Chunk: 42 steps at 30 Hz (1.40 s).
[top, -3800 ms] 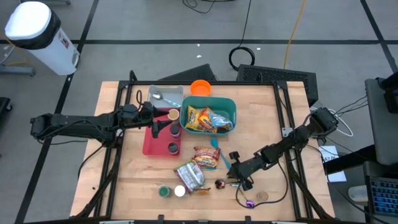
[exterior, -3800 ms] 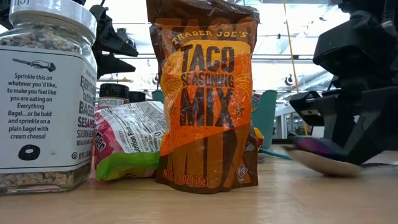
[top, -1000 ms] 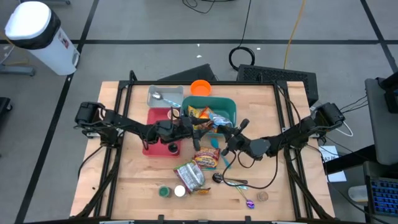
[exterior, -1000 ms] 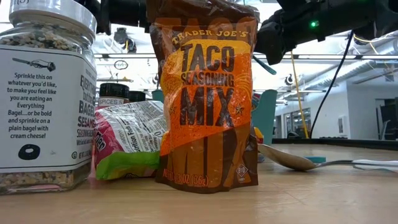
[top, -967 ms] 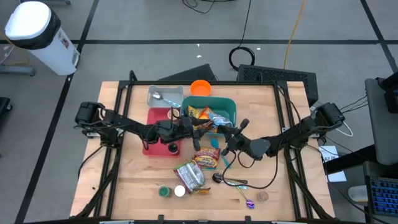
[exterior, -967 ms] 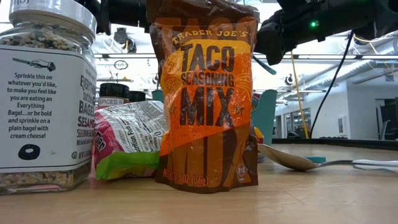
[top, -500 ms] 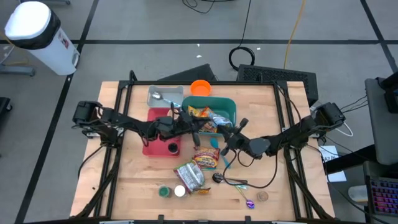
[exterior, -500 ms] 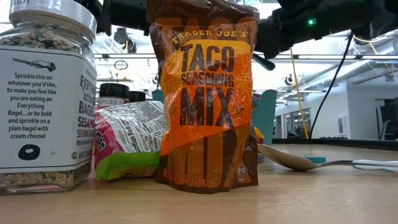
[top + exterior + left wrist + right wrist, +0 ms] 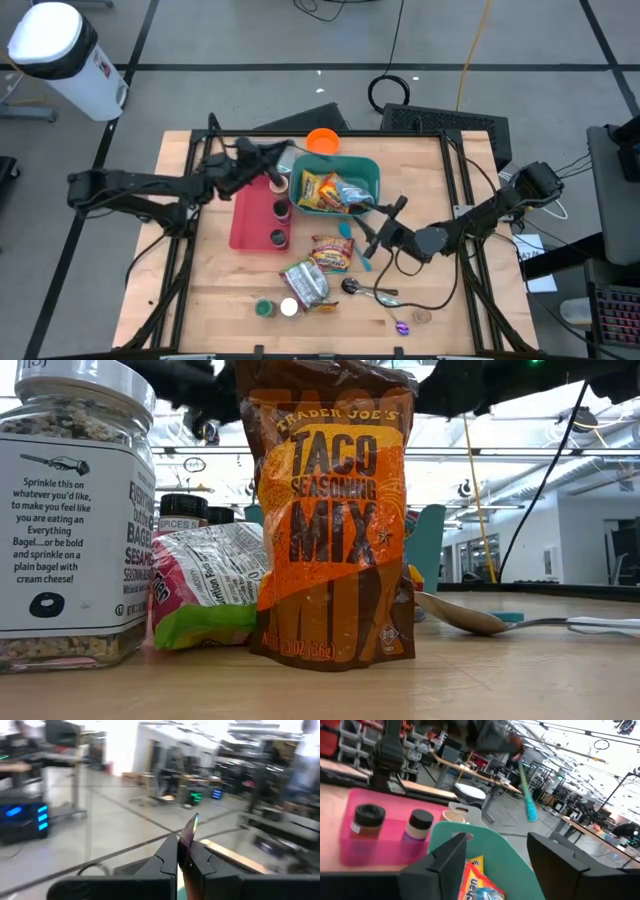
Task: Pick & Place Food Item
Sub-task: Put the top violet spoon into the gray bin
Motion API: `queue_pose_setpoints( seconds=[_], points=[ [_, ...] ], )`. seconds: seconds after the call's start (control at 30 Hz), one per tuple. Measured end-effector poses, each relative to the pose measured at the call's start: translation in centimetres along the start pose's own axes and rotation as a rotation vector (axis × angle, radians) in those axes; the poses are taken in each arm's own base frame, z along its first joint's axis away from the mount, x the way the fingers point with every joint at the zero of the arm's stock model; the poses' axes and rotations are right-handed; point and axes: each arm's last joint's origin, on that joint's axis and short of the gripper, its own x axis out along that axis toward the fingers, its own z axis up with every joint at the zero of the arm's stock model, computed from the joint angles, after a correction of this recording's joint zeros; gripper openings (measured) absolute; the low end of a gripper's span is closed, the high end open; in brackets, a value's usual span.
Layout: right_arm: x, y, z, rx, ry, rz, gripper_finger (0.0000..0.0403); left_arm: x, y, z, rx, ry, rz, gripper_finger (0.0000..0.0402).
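My left gripper (image 9: 272, 162) is raised over the grey tray (image 9: 250, 150) at the table's far left. It is shut on a thin stick-like utensil (image 9: 189, 836), which also shows in the right wrist view (image 9: 525, 790) with a teal end. My right gripper (image 9: 383, 216) is open and empty beside the near right corner of the teal bin (image 9: 372, 172); its fingers stand wide apart over the bin's rim (image 9: 470, 840). Snack bags (image 9: 328, 190) lie in the bin. A taco seasoning pouch (image 9: 330, 520) stands on the table beside a pink-green bag (image 9: 205, 595). My left gripper pinches the thin utensil between its two shut fingers (image 9: 165, 860); a short shiny end (image 9: 193, 821) sticks out past the fingertips. In the right wrist view the rest hangs slanting below the gripper, teal end (image 9: 532, 814) lowest, lifted clear of everything.
A pink tray (image 9: 248, 228) holds three spice jars (image 9: 280, 210). An orange bowl (image 9: 322, 140) stands behind the bin. Pouches (image 9: 330, 252), two small jars (image 9: 276, 307), a metal spoon (image 9: 365, 290) and a teal utensil (image 9: 345, 230) lie on the near half. A seasoning jar (image 9: 70, 510) stands close to the low camera.
My left gripper has drawn back from over the teal bin toward the table's far left corner and gone up, now shut and carrying the thin utensil clear. My right gripper has opened near the bin's near right corner.
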Motion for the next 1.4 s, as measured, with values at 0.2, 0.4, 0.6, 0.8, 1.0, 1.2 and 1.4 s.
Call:
queue_pose_setpoints(
  seconds=[0.2,0.4,0.6,0.8,1.0,1.2,1.4],
  points=[
    [0.4,-0.2,-0.2,-0.009,0.009,-0.017,0.0213,-2.3,4.8,-3.1,-0.056,-0.019,0.217,0.0006],
    [0.7,-0.4,-0.2,0.013,0.014,-0.028,0.0204,-3.7,8.3,-6.2,-0.134,-0.004,0.35,0.0004],
    [0.7,-0.4,-0.2,0.013,0.014,-0.027,0.0201,-4.2,10.0,-8.0,-0.159,0.056,0.411,0.0005],
    [0.7,-0.4,-0.3,0.014,0.014,-0.029,0.0201,-3.6,10.3,-8.7,-0.201,0.111,0.368,0.0008],
    [0.7,-0.4,-0.3,0.014,0.014,-0.029,0.0199,-3.3,10.6,-9.6,-0.193,0.16,0.379,0.0011],
    [0.7,-0.4,-0.3,0.014,0.014,-0.029,0.02,-3.2,10.6,-9.9,-0.177,0.178,0.383,0.0028],
    [0.7,-0.4,-0.2,0.014,0.014,-0.029,0.0197,-3.3,10.6,-10.0,-0.151,0.192,0.383,0.0033]
  ],
)
